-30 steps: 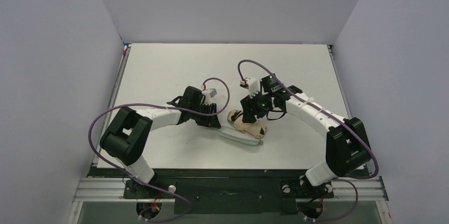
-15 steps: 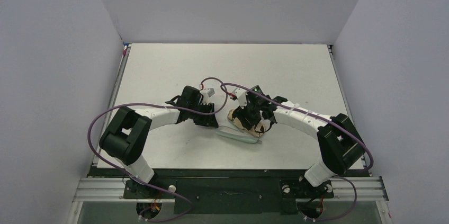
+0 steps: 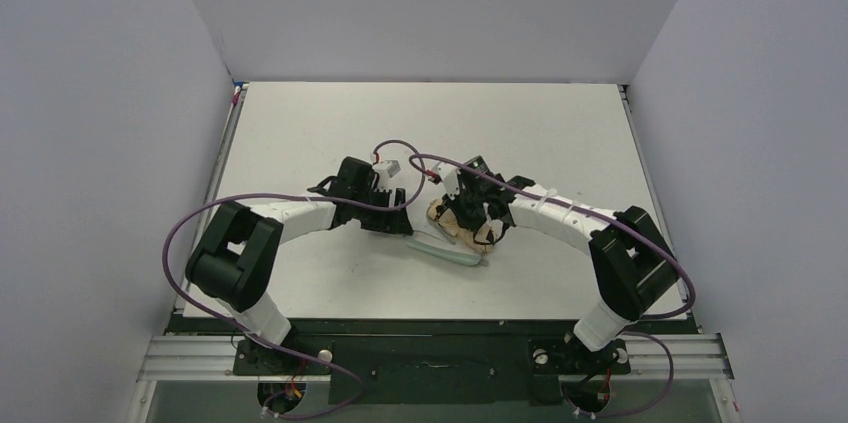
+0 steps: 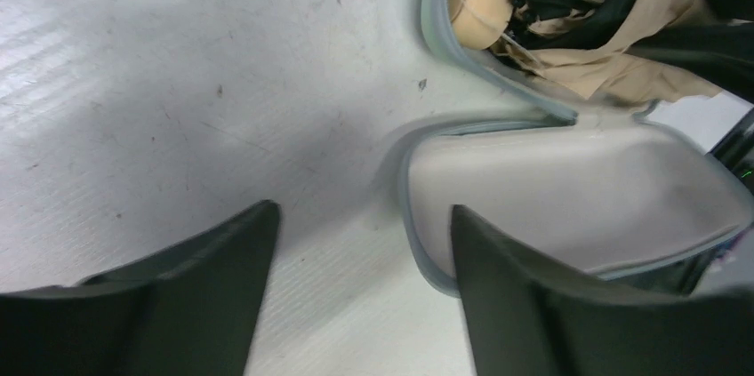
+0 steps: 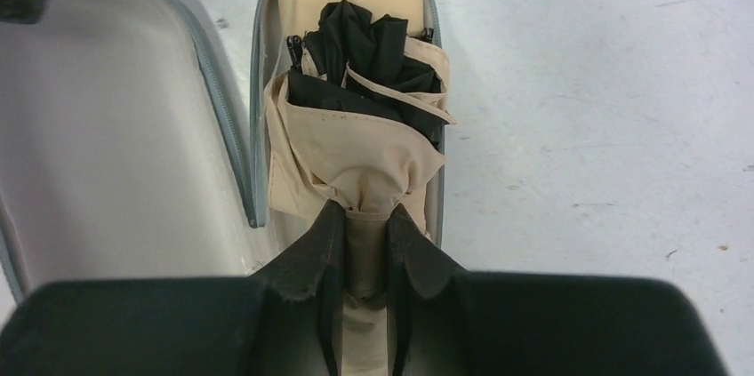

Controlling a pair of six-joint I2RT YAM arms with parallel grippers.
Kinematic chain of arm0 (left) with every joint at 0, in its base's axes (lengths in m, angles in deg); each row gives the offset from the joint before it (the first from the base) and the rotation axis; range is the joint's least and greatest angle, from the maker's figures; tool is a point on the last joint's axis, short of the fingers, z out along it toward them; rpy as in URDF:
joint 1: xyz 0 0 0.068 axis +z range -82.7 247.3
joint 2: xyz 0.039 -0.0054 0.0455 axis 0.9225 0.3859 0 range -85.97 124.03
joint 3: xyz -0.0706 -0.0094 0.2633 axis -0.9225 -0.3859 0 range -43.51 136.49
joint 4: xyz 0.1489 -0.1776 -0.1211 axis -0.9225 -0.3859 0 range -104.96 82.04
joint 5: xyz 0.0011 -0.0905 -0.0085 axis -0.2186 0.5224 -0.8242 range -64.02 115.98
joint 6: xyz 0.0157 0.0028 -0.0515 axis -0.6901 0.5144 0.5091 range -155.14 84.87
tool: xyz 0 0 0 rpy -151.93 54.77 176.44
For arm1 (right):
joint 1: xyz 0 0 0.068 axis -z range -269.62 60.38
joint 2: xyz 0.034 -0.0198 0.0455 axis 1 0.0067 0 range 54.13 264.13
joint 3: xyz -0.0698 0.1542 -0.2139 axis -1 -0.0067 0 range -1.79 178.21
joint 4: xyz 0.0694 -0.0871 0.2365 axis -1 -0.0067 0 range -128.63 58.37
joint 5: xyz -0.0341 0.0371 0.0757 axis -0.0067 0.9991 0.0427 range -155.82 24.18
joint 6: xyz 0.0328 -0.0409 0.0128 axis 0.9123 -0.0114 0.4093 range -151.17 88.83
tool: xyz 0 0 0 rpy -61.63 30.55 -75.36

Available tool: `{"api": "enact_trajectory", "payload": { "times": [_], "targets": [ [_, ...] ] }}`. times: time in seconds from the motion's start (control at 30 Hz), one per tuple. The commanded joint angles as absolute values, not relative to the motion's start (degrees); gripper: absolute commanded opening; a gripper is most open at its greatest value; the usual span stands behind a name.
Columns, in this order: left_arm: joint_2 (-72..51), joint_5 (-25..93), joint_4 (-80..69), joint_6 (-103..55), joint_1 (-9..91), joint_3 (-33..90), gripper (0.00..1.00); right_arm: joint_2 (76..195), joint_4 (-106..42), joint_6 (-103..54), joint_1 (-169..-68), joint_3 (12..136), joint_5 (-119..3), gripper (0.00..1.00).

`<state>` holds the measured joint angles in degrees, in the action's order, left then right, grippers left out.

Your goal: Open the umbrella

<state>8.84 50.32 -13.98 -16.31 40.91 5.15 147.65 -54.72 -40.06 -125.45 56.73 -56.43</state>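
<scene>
White table (image 3: 330, 133), grey walls. Umbrella (image 5: 356, 127) lies folded in one half of the open mint case (image 5: 124, 127) mid-table, long axis 12-to-6 in the right wrist view. Right gripper (image 5: 364, 216) sits at its 6 o'clock end, fingers narrow, pinching tan fabric. Left gripper (image 4: 362, 216) is spread wide, empty, straddling the lid rim, with the umbrella at its 1 o'clock. Right arm nearer

Robot lab test cell: white table (image 3: 300, 123), plain panel walls (image 3: 100, 93), aluminium mounting rail (image 3: 190, 355) at front.
</scene>
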Motion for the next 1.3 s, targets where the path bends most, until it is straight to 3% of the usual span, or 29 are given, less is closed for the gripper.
{"api": "enact_trajectory", "payload": {
  "times": [0.0,0.03,0.3,0.6,1.1,1.27],
  "targets": [
    [4.37,46.18,-13.24,-19.77,41.88,9.22,0.92,150.26,-59.62,-42.21,-117.42,56.04,-58.62,0.00],
    [4.07,45.01,-13.06,-21.08,41.89,10.15,1.00,149.71,-59.48,-42.57,-115.49,56.39,-58.88,0.00],
    [1.76,40.04,-14.98,-27.87,45.16,17.11,0.97,156.63,-59.68,-43.67,-99.71,65.74,-65.15,0.00],
    [-1.21,34.03,-14.98,-32.48,50.23,19.38,0.97,168.45,-62.12,-44.37,-84.46,88.62,-64.22,0.00],
    [2.73,36.11,-19.69,-32.60,54.81,30.85,0.97,165.64,-60.32,-38.76,-80.29,109.46,-50.51,0.00],
    [1.18,45.82,-20.49,-32.06,56.88,32.65,0.97,161.34,-60.35,-35.23,-80.57,111.23,-39.51,0.00]
  ]
}}
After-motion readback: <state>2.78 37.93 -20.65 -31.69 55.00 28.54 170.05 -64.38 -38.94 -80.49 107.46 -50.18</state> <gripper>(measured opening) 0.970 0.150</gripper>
